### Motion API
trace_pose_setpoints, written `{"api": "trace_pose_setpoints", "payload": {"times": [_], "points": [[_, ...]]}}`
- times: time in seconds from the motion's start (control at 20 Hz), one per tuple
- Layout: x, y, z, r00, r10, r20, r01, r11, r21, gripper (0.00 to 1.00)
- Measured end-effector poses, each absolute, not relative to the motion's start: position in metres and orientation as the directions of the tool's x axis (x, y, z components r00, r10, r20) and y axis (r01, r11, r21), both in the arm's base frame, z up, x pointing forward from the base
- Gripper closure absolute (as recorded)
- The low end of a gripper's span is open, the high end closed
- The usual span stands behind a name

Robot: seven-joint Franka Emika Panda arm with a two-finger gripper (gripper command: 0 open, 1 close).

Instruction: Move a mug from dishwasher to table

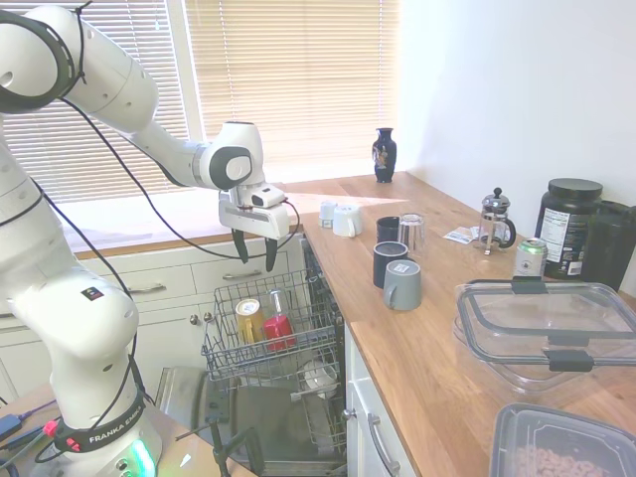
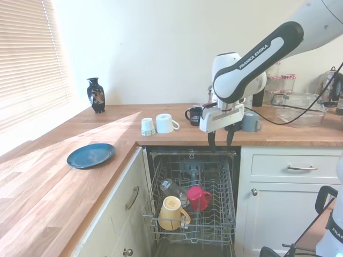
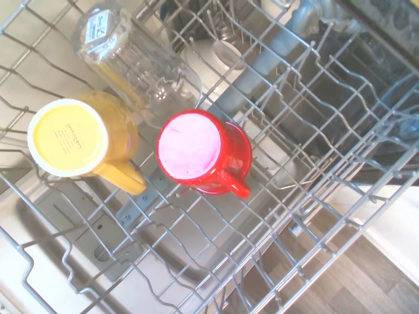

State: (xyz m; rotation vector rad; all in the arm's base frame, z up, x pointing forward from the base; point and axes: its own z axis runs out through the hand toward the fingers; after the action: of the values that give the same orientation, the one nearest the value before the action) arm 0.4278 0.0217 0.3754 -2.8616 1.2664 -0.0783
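The tool [image 2: 220, 140] hangs empty above the dishwasher [image 2: 193, 206] rack, fingers apart. Down in the rack the yellow mug [image 2: 171, 213] lies tipped, just beside the red cup [image 2: 198, 197], below the worktop [image 2: 64, 182]

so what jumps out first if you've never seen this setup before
The white arm's pincer hangs open above the pulled-out dishwasher rack. In that rack a yellow mug and a red cup sit side by side, bottoms up, next to a clear glass lying on its side. On the wooden table, a blue plate catches the sunlight.
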Motion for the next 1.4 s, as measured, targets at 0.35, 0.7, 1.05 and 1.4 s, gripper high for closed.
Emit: {"api": "trace_pose_setpoints", "payload": {"times": [0.35, 0.7, 1.05, 1.4], "points": [[0.427, 0.031, 0.363, 0.69, -0.722, 0.038, -0.722, -0.691, -0.022, 0.0], [0.428, 0.084, 0.286, 0.756, -0.654, 0.025, -0.655, -0.754, 0.053, 0.0], [0.436, 0.142, 0.228, 0.812, -0.584, 0.019, -0.58, -0.802, 0.141, 0.0], [0.456, 0.165, 0.183, 0.872, -0.49, 0.008, -0.484, -0.859, 0.168, 0.0]]}}
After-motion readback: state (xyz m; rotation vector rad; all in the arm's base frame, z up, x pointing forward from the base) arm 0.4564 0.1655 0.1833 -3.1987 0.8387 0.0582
